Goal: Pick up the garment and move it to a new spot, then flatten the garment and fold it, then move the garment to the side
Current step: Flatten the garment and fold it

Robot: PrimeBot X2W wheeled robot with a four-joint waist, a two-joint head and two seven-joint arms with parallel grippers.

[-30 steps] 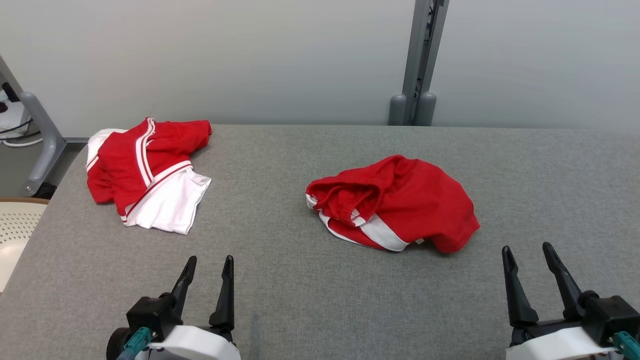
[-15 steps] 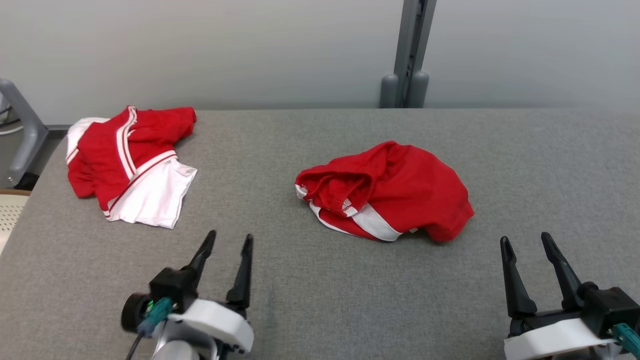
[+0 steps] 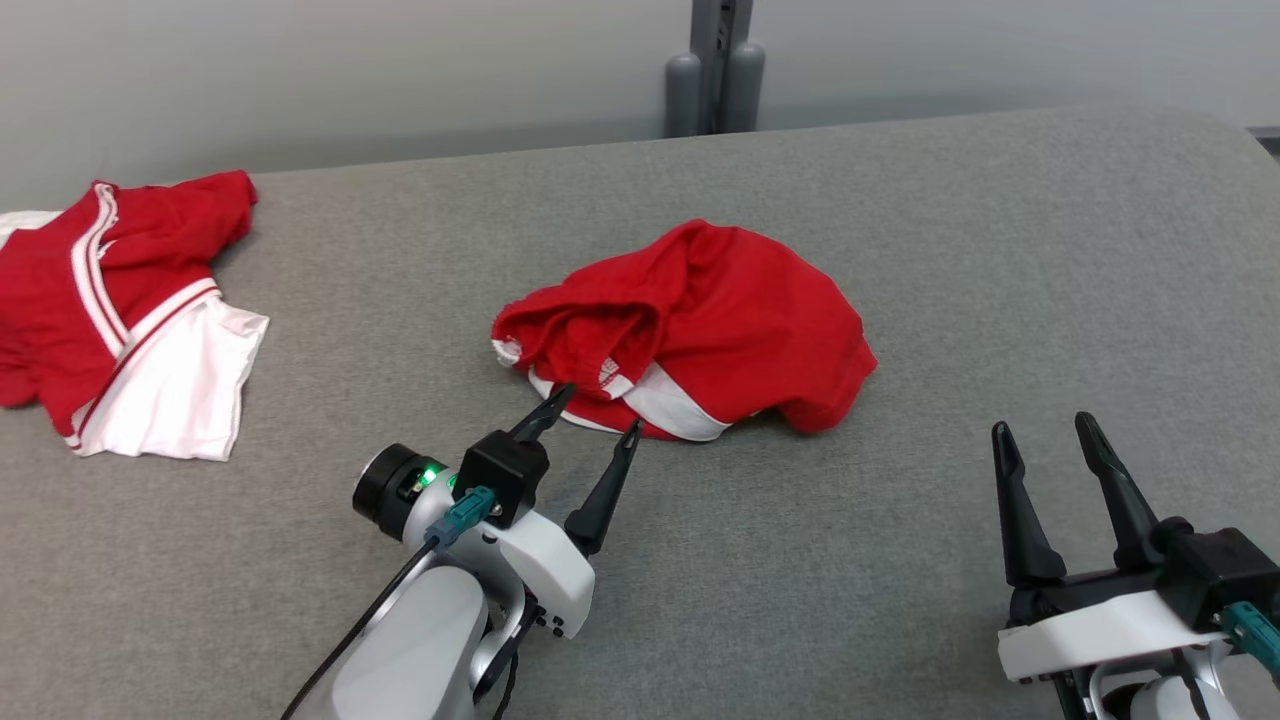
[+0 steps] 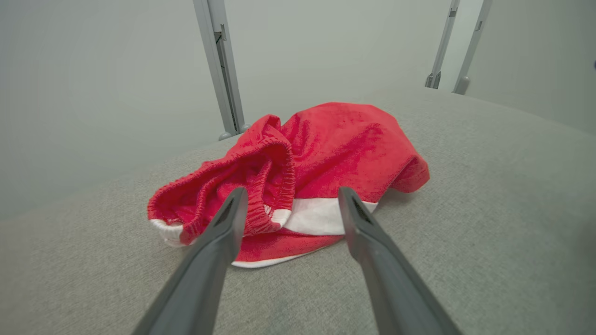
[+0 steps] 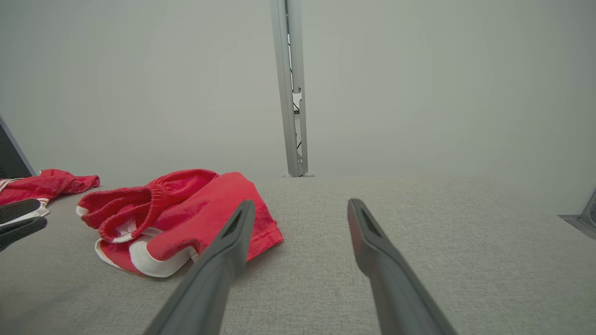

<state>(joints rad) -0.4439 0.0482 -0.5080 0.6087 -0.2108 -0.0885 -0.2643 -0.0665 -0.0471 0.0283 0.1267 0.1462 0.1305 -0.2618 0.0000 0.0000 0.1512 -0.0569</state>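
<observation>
Tabletop first: a broad grey fabric-covered tabletop carries everything I see, with one grey metal post standing behind its far edge. Two garments lie on it. The task's piece, a crumpled red garment with a white band and an elastic waistband, sits bunched near the middle. Well apart from it, at the far left, a second red garment with white stripes and a white panel lies spread flatter, partly cut off by the edge of my head view. Two tools are out. My left tool stands wide, holding nothing, its two dark fingertips at the near edge of the crumpled garment. In the left wrist view the fingers frame the gathered waistband and the white band, and I cannot tell whether either tip touches cloth. My right tool is also spread wide and empty, at the lower right over bare tabletop, well apart from the crumpled garment's right side.
</observation>
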